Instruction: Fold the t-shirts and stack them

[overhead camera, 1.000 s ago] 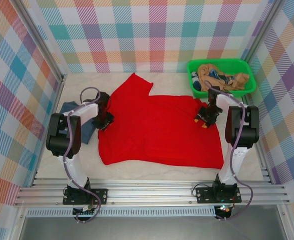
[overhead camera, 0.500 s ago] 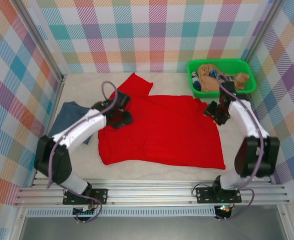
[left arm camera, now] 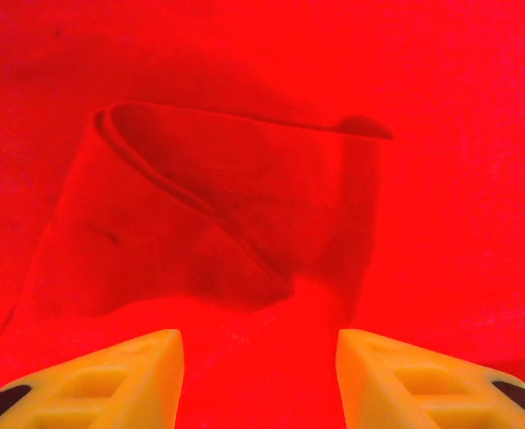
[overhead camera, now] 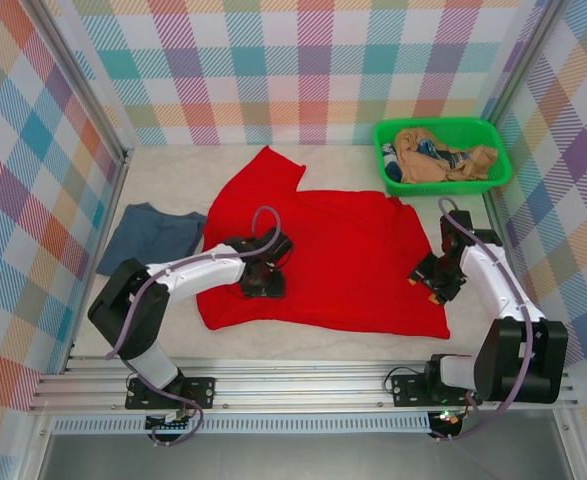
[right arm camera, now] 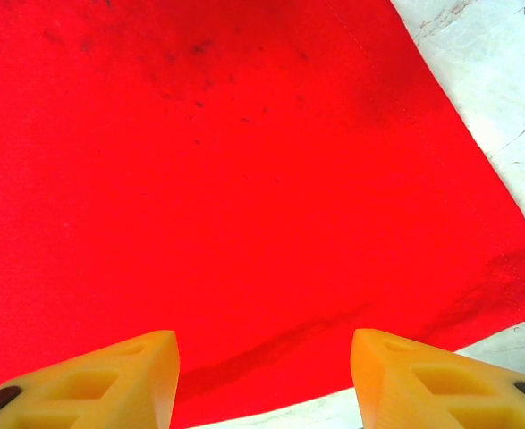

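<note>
Shirts, two of them, on the pale table (overhead camera: 173, 180). Red shirt (overhead camera: 343, 260) big and bright, spread out across the middle, one sleeve poking toward the back wall. Mostly flat, but with a small flap (left arm camera: 217, 214) folded over on itself, just ahead of the left gripper's yellow fingers (left arm camera: 110, 375). Near right corner of the red shirt (right arm camera: 199, 179) lying smooth, with bare table past its edge. Blue shirt (overhead camera: 151, 235), slate colored, lying on the left side, just beside the red one and apart from both grippers.

Left arm bent low and reaching to the right across the red cloth. Left gripper (overhead camera: 263, 285) (left arm camera: 260, 357) pointing down over the left part of the red shirt, fingers held partly apart, empty. Right arm curled in from the right side. Right gripper (overhead camera: 428, 280) (right arm camera: 264, 357) over the right edge of the red shirt, fingers partly apart too, holding nothing, red cloth below.

Green basket (overhead camera: 438, 124) in the back right corner, with tan clothes (overhead camera: 438, 160) piled inside, well apart from both grippers. Checked walls (overhead camera: 303, 60) all around. Metal rail (overhead camera: 303, 385) along the near edge.
</note>
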`<state>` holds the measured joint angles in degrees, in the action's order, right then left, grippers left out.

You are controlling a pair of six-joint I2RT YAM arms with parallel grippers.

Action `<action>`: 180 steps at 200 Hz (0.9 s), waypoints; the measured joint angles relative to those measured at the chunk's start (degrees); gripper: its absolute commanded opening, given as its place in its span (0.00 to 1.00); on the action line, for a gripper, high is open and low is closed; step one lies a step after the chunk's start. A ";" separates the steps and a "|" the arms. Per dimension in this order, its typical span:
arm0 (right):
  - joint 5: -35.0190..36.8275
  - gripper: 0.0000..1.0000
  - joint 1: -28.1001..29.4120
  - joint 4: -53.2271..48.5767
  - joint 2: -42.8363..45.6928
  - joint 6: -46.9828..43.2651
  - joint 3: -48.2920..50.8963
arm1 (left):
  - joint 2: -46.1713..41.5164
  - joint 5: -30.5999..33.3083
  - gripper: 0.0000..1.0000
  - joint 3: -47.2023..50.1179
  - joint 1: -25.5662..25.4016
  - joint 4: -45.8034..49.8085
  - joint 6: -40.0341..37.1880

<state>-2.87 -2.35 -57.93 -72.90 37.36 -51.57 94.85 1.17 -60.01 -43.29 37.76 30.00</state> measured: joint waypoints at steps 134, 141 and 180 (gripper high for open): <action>0.02 0.53 -1.53 -0.33 1.42 0.09 0.26 | 4.02 7.54 0.00 0.87 -2.45 -2.10 -4.72; 0.26 0.53 -1.68 -0.48 1.44 0.07 0.37 | 3.32 8.07 0.00 0.96 -2.45 -1.88 -4.39; 2.14 0.54 -2.99 -2.47 1.46 0.42 1.03 | -4.94 10.75 0.00 0.94 -2.45 1.79 -3.65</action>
<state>-0.73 -5.34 -60.40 -71.44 37.78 -50.54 89.91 11.92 -59.07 -45.74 39.55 26.35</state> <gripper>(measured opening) 0.539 0.048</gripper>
